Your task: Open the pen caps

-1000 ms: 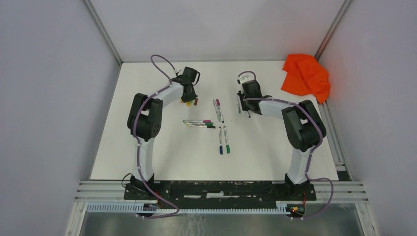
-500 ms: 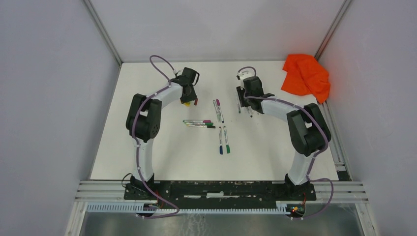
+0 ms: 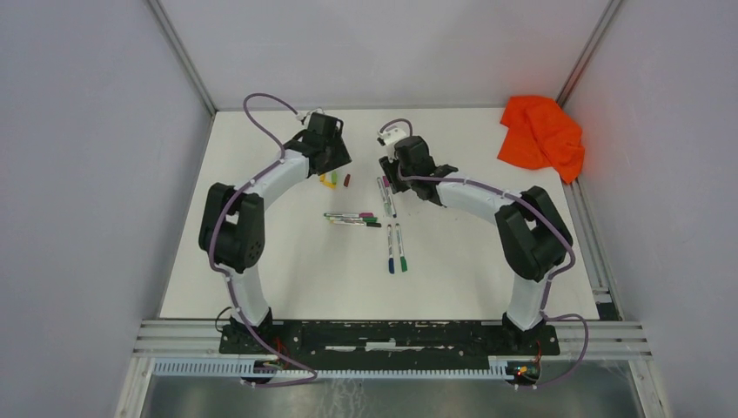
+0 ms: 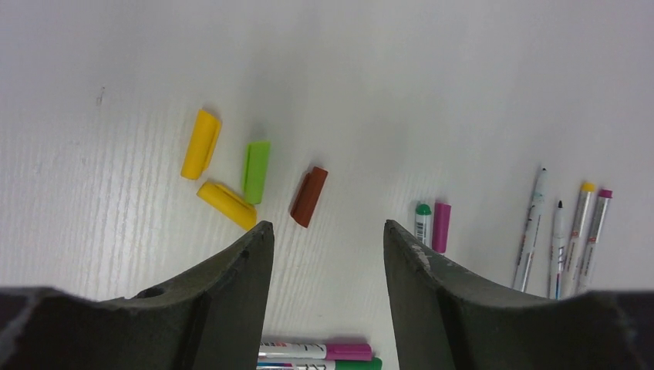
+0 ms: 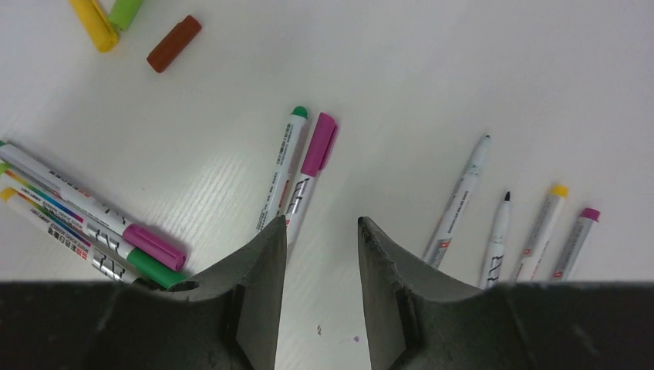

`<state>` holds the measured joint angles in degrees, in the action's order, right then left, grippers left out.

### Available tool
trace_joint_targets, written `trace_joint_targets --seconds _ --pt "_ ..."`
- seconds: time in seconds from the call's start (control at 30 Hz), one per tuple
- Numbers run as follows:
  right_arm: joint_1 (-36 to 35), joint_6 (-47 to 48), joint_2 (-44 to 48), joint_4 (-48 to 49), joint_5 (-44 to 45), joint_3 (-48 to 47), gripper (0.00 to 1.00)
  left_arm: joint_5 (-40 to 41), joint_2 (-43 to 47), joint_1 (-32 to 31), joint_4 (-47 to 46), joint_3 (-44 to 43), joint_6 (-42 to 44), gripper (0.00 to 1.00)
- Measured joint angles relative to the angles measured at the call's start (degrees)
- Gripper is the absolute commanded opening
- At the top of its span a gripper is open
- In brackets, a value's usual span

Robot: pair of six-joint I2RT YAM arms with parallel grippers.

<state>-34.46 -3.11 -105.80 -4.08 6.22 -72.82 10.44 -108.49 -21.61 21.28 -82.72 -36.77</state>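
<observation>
While both the left jaws and the right jaws stand open and hold nothing, the loose caps lie on the white counter [image 4: 370, 69] just ahead of the left jaws and to their left. There are two yellow caps [image 4: 201, 144], a green cap [image 4: 256, 172] and a dark red cap [image 4: 309, 196]. The lower yellow one lies against or just short of the green; I cannot tell which.

Ahead of the right jaws, a magenta cap [image 5: 318, 144] sits on its pen, beside a green-ended pen [image 5: 281, 177]. Both barrels run down behind the jaw on the left of that view. Right of these jaws lie four pens [image 5: 459, 199], two with bare tips and two showing a yellow and a magenta end; the jaw cuts off their lower parts. To the left, a bundle of capped pens [image 5: 116, 235] slips under the jaw edge, and its number cannot be counted. At the top edge there, the yellow and green caps are cut off.

From above, each wrist covers its own jaws.
</observation>
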Motion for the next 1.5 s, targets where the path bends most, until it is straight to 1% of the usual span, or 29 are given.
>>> trace_joint_targets --seconds 0.3,0.97,1.03,1.1,1.13,1.37,1.5 --pt "-2.0 -0.3 -5.9 -2.0 0.3 -0.5 0.44 -3.0 3.0 -0.3 -3.6 4.3 -2.1 0.61" --pt "-2.3 -0.8 -10.0 -2.3 0.4 -1.4 0.41 -3.6 4.8 -1.0 -6.5 6.3 -2.9 0.61" --pt "-2.3 -1.0 -10.3 -2.3 0.5 -1.7 0.38 -3.6 4.8 -1.0 -6.5 6.3 -2.9 0.61" --pt "-2.3 -1.1 -10.4 -2.3 0.5 -1.9 0.32 -3.6 4.8 -1.0 -6.6 6.4 -2.9 0.61" --pt "-2.3 -1.1 -10.5 -2.4 0.5 -2.0 0.27 -3.5 4.8 -1.0 -6.6 6.4 -2.9 0.61" --pt "-2.3 -1.5 -10.7 -3.3 1.8 -2.5 0.00 -3.5 4.8 -1.0 -6.6 6.9 -2.9 0.61" --pt "-2.3 -1.6 -10.5 -2.8 2.1 -2.0 0.00 -3.8 4.9 -1.0 -6.9 7.5 -3.2 0.61"
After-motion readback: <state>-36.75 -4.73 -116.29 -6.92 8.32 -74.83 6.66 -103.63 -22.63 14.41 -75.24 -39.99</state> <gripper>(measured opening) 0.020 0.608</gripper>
